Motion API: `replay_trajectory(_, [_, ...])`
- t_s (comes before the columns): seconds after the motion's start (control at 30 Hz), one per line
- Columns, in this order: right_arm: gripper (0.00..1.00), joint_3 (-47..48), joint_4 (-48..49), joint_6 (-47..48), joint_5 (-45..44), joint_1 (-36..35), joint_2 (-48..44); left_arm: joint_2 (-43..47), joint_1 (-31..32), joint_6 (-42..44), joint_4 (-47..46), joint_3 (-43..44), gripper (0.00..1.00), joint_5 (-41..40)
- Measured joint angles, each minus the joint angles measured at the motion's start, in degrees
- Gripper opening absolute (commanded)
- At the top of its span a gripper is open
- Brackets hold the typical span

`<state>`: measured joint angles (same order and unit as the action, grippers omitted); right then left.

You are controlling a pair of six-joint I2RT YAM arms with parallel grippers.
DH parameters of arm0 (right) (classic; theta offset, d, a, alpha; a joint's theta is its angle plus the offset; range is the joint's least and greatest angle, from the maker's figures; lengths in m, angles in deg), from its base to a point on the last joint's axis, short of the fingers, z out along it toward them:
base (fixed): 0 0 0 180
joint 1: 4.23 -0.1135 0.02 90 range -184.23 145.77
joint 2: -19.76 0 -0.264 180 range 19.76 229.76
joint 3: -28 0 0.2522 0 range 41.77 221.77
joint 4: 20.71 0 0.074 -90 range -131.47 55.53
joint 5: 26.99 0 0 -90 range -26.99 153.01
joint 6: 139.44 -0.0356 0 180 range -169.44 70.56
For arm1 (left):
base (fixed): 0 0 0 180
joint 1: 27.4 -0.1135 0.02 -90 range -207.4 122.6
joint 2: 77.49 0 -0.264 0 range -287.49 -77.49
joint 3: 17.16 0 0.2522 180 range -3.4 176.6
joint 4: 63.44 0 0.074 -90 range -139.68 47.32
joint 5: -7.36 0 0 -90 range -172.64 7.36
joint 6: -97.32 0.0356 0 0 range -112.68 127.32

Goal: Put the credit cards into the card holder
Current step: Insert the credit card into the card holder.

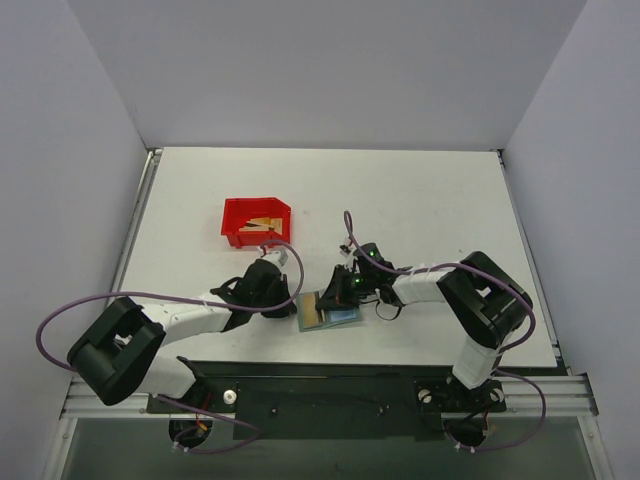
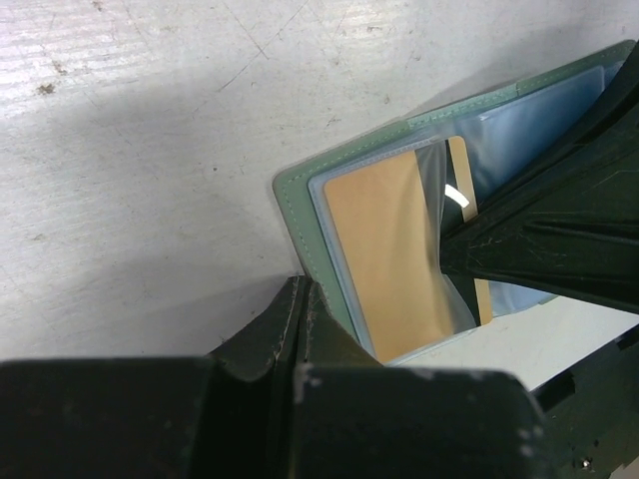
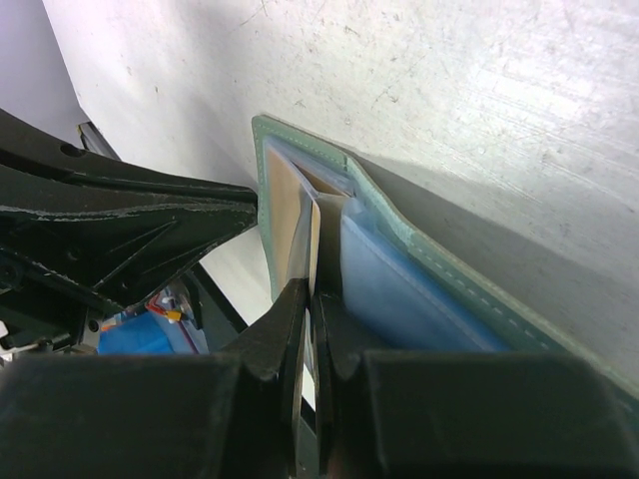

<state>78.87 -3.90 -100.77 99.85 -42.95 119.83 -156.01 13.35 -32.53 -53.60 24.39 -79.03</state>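
The card holder (image 1: 326,312) lies open on the table near the front edge, grey-green outside and light blue inside. In the left wrist view a gold-tan credit card (image 2: 394,259) sits in its clear pocket (image 2: 439,190). My right gripper (image 1: 338,297) is shut on the free edge of that same card (image 3: 314,235), at the pocket mouth. My left gripper (image 2: 300,291) is shut, its tips resting against the holder's green edge (image 2: 300,215) at its left side. More credit cards (image 1: 262,225) lie in the red bin.
The red plastic bin (image 1: 240,212) stands behind the left gripper, toward the middle of the table. Both arms meet closely over the holder. The table's front edge and a black rail lie just below the holder.
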Motion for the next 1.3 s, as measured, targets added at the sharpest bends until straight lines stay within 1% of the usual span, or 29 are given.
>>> replay_trajectory(0.23, [0.07,0.3,-0.3,1.1,-1.1,-1.0,0.0,3.1,1.0,0.3,6.5,2.4,0.0,-2.0])
replay_trajectory(0.43, [0.11,0.4,-1.1,1.9,-1.9,-1.1,0.0,5.1,2.6,0.2,6.3,5.0,0.0,-2.4])
replay_trajectory(0.63, [0.2,0.7,-1.8,2.1,-1.9,-1.1,-0.1,1.4,4.2,0.2,4.4,5.0,0.0,-2.1])
replay_trajectory(0.77, [0.25,1.0,-4.6,3.6,-3.6,-1.1,-1.6,-1.4,5.2,0.0,3.7,5.0,0.0,-1.9])
replay_trajectory(0.8, [0.29,1.0,-5.6,4.1,-4.3,-1.1,-2.3,-1.7,5.4,-0.1,3.5,5.0,0.0,-1.8])
replay_trajectory(0.93, [0.31,1.0,-9.7,6.0,-7.0,-1.1,-5.2,-2.4,5.7,-0.3,2.3,4.9,0.0,-1.6])
replay_trajectory(1.03, [0.28,1.0,-12.7,7.3,-9.1,-1.2,-7.6,-2.6,5.7,-0.4,1.8,4.9,0.0,-1.4])
replay_trajectory(1.1, [0.23,1.0,-14.0,8.2,-10.1,-1.2,-8.5,-2.6,5.7,-0.5,1.7,4.9,0.0,-1.4])
replay_trajectory(1.13, [0.18,1.0,-14.6,8.4,-10.5,-1.2,-8.7,-2.6,5.7,-0.5,1.7,4.9,0.0,-1.4])
replay_trajectory(1.2, [0.12,1.0,-15.4,9.0,-11.2,-1.2,-8.7,-2.6,5.7,-0.5,1.8,4.9,0.0,-1.4])
replay_trajectory(1.3, [0.06,1.0,-16.0,9.5,-11.7,-1.2,-8.7,-2.3,5.7,-0.5,2.1,4.9,0.0,-1.5])
